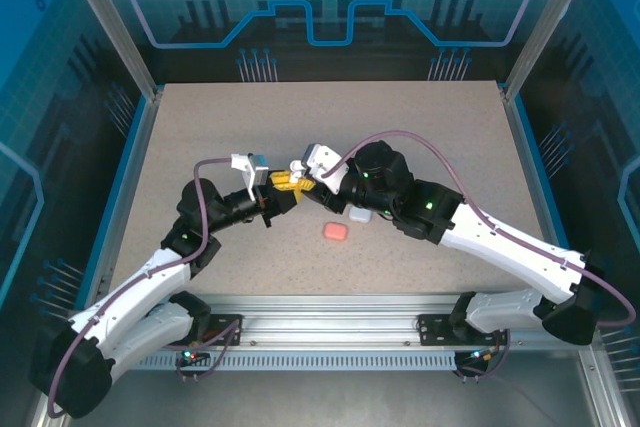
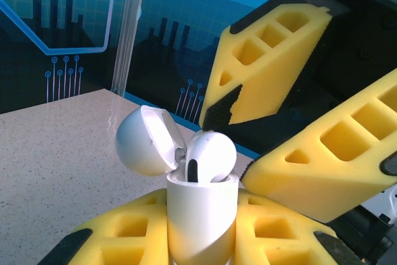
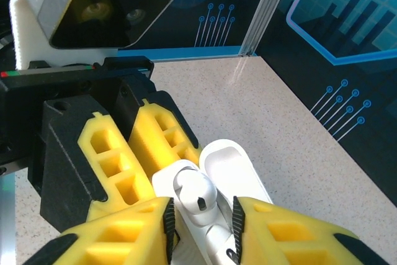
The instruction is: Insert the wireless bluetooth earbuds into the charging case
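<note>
Two robot arms met over the middle of a speckled tabletop (image 1: pixel 400 127). The left arm (image 1: pixel 150 277) rose from the near left corner, bent at its elbow and reached right. The right arm (image 1: pixel 500 242) stretched from the near right corner up and left, its wrist turned towards the other.

The left claw (image 2: pixel 201 237) was clamped on a small white charging case (image 2: pixel 201 212), one yellow finger on either side of the body, holding it upright and clear of the tabletop. The lid (image 2: pixel 146 141) stood tipped back on its hinge. A white earbud (image 2: pixel 211 153) sat in the mouth of the case, its rounded head poking above the rim.

The right claw (image 3: pixel 201 234) hovered right at the case with its jaws a little apart, straddling the earbud's head with a gap on at least one side.

Nearer the arm bases, a pink case (image 1: pixel 335 232) and a pale case (image 1: pixel 360 215) lay closed on the tabletop, close to each other and just below the right arm's wrist.
</note>
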Robot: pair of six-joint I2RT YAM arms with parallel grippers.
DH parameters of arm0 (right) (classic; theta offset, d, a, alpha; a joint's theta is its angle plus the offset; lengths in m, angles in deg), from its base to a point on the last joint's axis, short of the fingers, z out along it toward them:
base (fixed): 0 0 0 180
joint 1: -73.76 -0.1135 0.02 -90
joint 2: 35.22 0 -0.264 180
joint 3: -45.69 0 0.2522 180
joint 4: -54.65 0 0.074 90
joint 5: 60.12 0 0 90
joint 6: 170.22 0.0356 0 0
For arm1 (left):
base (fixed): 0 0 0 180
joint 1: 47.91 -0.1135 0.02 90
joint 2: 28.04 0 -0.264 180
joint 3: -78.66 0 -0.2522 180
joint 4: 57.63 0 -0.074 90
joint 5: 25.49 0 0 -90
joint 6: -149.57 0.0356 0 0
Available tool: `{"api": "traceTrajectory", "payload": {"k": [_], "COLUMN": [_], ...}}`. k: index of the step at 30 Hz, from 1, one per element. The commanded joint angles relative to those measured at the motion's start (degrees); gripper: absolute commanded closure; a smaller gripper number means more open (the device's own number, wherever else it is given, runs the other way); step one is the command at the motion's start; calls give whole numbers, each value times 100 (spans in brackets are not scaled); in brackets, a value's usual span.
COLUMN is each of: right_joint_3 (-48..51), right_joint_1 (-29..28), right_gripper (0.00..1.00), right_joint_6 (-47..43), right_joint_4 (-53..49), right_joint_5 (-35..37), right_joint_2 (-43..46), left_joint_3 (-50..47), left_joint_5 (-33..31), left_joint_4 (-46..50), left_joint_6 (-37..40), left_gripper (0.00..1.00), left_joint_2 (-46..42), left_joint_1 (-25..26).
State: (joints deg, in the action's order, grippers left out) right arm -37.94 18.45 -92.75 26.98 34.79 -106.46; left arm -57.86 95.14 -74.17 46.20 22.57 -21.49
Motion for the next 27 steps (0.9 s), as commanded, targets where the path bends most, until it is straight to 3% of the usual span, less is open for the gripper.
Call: {"api": "traceTrajectory", "payload": {"k": [1, 4, 7, 9, 16, 23, 27], "right_joint_3": [-227, -328, -361, -266, 159, 323, 257], "right_joint_1": [65, 209, 571, 950, 2181, 2257, 2156], "right_gripper": [59, 45, 23, 2, 0, 0, 0], "right_joint_6": [156, 321, 645, 995, 2612, 3658, 3841], "right_joint_4": [20, -51, -273, -372, -276, 407, 506], "right_joint_5": [-226, -333, -611, -1041, -2966, -4193, -4379], "right_joint_2": [140, 363, 570, 692, 581, 50, -198], "left_joint_3": [-71, -78, -79, -75, 58, 184, 218], "left_joint_5": [-98, -96, -91, -69, 59, 132, 137], "left_joint_4": [-165, -145, -173, -204, -213, -260, -333], "left_joint_6": [159, 181, 173, 160, 168, 176, 161], "left_gripper": [100, 100, 100, 100, 100, 100, 100], "left_joint_2": [-84, -82, -86, -94, -81, -26, 19], "left_joint_1": [26, 30, 30, 30, 28, 30, 30]}}
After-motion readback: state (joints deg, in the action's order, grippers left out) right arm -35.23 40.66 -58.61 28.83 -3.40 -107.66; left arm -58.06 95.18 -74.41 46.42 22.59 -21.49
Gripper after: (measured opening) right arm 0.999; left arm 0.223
